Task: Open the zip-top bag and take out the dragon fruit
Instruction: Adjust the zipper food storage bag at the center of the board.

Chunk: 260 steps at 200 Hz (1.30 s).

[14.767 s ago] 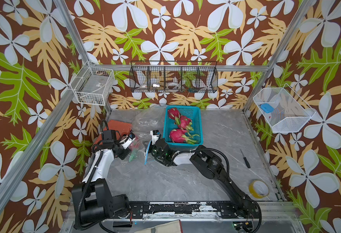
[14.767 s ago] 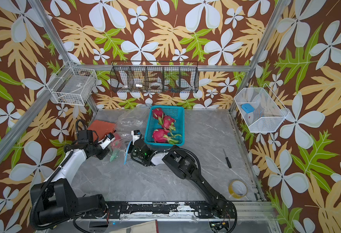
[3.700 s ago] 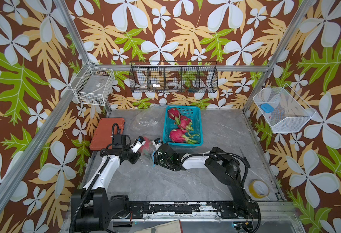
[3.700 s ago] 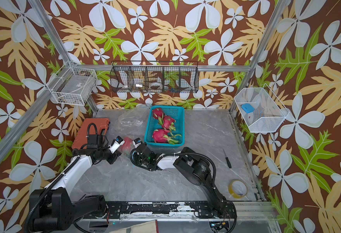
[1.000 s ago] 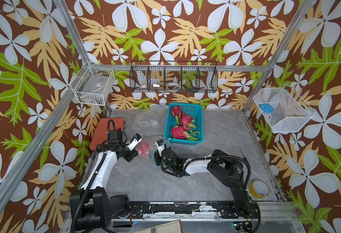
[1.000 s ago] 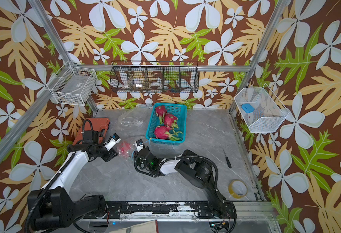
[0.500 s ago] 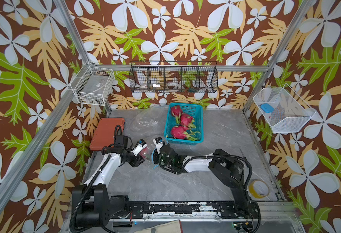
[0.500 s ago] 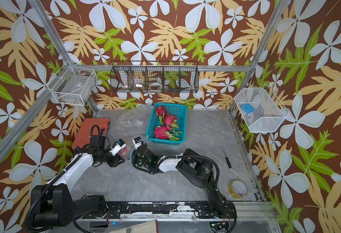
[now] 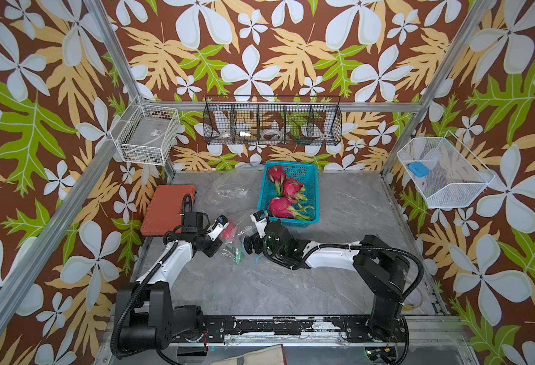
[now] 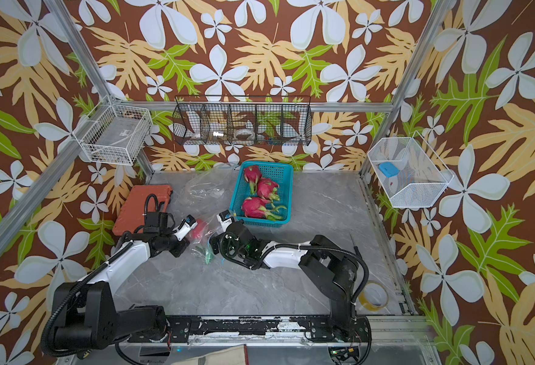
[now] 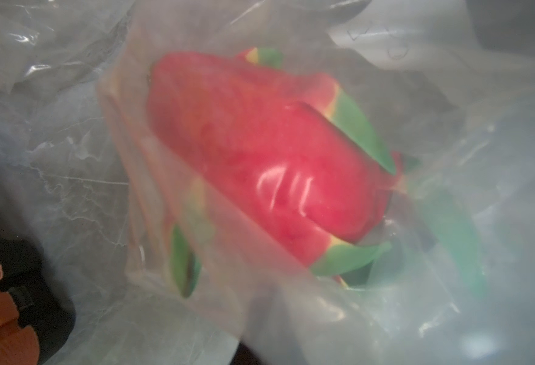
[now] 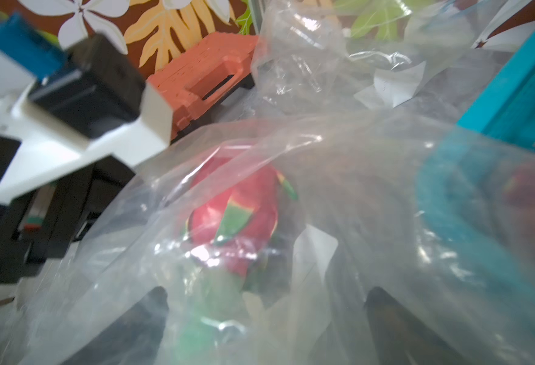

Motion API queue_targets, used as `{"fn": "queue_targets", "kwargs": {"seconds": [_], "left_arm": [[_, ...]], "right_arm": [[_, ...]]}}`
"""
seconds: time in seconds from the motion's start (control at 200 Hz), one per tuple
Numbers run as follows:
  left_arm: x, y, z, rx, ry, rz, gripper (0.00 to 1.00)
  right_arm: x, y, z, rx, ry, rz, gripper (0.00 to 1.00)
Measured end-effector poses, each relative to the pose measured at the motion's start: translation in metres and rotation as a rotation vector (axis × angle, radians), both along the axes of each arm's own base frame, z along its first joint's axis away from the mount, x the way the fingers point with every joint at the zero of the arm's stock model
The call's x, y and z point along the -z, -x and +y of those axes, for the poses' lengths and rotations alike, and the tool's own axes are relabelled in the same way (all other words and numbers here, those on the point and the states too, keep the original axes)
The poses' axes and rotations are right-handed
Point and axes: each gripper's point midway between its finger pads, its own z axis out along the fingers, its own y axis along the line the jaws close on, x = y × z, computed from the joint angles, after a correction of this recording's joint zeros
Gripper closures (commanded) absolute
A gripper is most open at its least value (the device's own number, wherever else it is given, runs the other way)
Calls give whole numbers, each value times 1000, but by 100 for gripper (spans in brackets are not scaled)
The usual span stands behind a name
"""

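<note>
Red dragon fruit (image 9: 227,229) in bag (image 9: 243,221), lying front-to-back, green tips nearward, left jaws together, right jaws apart

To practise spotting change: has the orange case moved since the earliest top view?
Yes. The orange case has shifted left, toward the side wall, judged against the fixed white wire basket.

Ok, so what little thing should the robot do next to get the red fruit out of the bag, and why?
Probably nudge the open right gripper forward toward the dragon fruit. It lies inside the clear zip-top bag, which the shut left gripper seems to pinch, and the right one's jaws stand wide, facing it. Whether the bag's mouth is open enough, I can't tell.
</note>
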Motion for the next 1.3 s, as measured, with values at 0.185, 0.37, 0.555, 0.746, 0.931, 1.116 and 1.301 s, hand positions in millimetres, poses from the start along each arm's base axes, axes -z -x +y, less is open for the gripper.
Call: {"fn": "queue_targets", "kwargs": {"seconds": [0.185,0.37,0.555,0.746,0.931,1.116,1.301], "left_arm": [[-2,-4,0,0,-4,-19,100],[2,-5,0,3,-5,-16,100],[9,-6,10,15,-65,-22,100],[-35,-18,36,-45,-70,-91,80],[-34,14,18,29,-7,-23,31],[10,49,13,30,8,142,28],[14,51,19,-32,5,114,42]], "right_arm": [[17,2,16,-47,-22,46,38],[33,14,16,-63,-58,130,88],[41,16,7,-54,-120,214,87],[39,23,8,-85,-188,259,70],[9,30,6,-131,-262,239,76],[30,29,6,-107,-239,283,78],[54,30,23,-116,-183,317,67]]}}
